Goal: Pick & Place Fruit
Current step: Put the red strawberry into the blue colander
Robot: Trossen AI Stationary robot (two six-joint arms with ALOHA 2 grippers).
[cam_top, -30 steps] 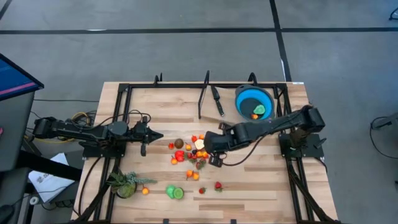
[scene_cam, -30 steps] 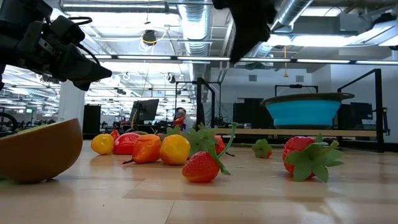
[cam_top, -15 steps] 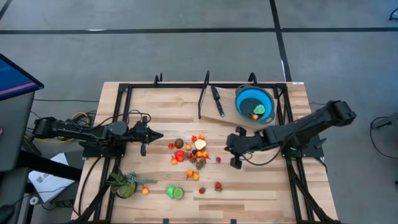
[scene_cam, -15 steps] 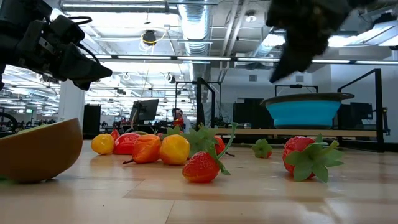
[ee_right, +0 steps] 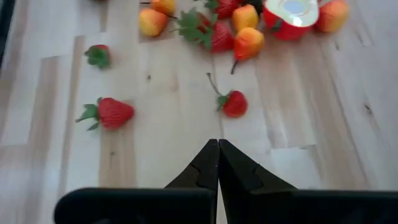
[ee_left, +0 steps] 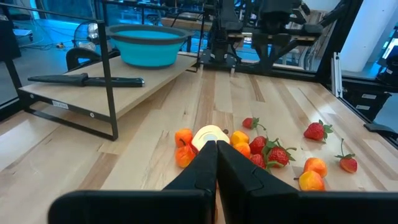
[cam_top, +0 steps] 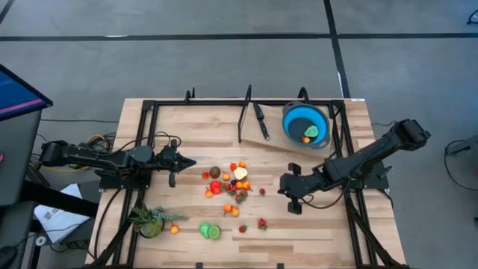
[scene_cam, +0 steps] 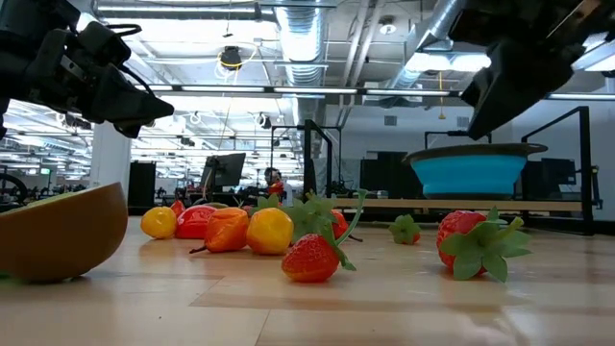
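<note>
Clearly I had nothing in hand at that instant: the right gripper [cam_top: 293, 196] hung over bare wood with its two dark fingers [ee_right: 211, 163] pressed tight together, no fruit between them, and the left gripper [cam_top: 181, 162] sat equally closed and empty at the far side of the pile, parked and waiting. The scattered small plastic toy fruits [cam_top: 228, 182] lay in a loose heap between the two grippers, nearer my right one, and I judged that was why I kept that arm low and pointed toward them. Just ahead of the right fingertips sat a small red strawberry with a thin stem [ee_right: 233, 102], alone on the boards, and off to one side of it a red toy strawberry with green leaves [ee_right: 109, 114]; beyond them the denser cluster of orange and red pieces crowded around a halved apple with a pale face [ee_right: 291, 12]. The round blue collapsible bowl [cam_top: 304, 124] stood behind the right arm on a raised wooden shelf [cam_top: 275, 143], already holding a green piece and an orange one, so I took it for the drop point. A black-handled knife [cam_top: 260, 121] lay on that same shelf beside the bowl, and a spiky green leafy plant [cam_top: 151, 220] stood near the left arm's corner, both outside the job. With the fingers closed, I reckoned they would need spreading before any descent on the lone strawberry, the easiest target because nothing touched it.
</note>
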